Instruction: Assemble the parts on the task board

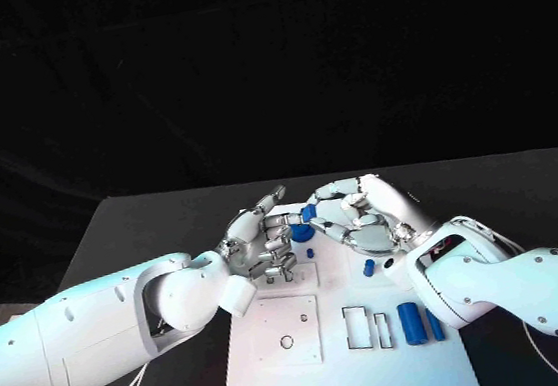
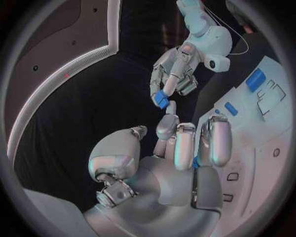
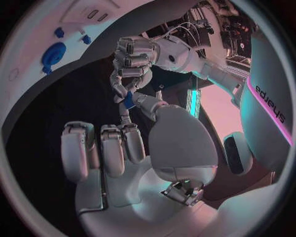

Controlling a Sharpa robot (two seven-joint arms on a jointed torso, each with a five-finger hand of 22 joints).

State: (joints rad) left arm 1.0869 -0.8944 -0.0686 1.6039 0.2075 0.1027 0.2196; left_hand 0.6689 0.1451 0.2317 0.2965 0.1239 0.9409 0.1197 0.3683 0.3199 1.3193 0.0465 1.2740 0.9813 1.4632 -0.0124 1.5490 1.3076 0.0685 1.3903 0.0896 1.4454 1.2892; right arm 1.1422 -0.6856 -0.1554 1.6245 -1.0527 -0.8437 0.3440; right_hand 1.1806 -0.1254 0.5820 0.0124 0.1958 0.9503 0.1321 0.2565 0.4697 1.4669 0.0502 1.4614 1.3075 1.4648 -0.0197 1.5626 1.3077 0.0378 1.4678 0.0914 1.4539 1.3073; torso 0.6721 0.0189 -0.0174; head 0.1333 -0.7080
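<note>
The white task board (image 1: pixel 293 353) lies in the middle of the table. Above its far end my right hand (image 1: pixel 366 213) pinches a small blue part (image 1: pixel 309 213) at its fingertips; the left wrist view shows the same right hand (image 2: pixel 177 71) and part (image 2: pixel 162 98). My left hand (image 1: pixel 261 242) is just beside it, thumb apart, one finger stretched toward the part (image 3: pixel 128 101) and the others bent forward with nothing gripped. A blue sliver (image 2: pixel 195 162) shows through the gap between those bent fingers. A small blue part (image 1: pixel 302 232) sits right by the left hand's fingers.
Two long blue parts (image 1: pixel 420 322) lie at the board's right edge near my right forearm, and a short one (image 1: pixel 368 267) lies further up. Rectangular slots (image 1: pixel 369 327) and a round hole (image 1: pixel 288 342) mark the board's near half. Black table surrounds the board.
</note>
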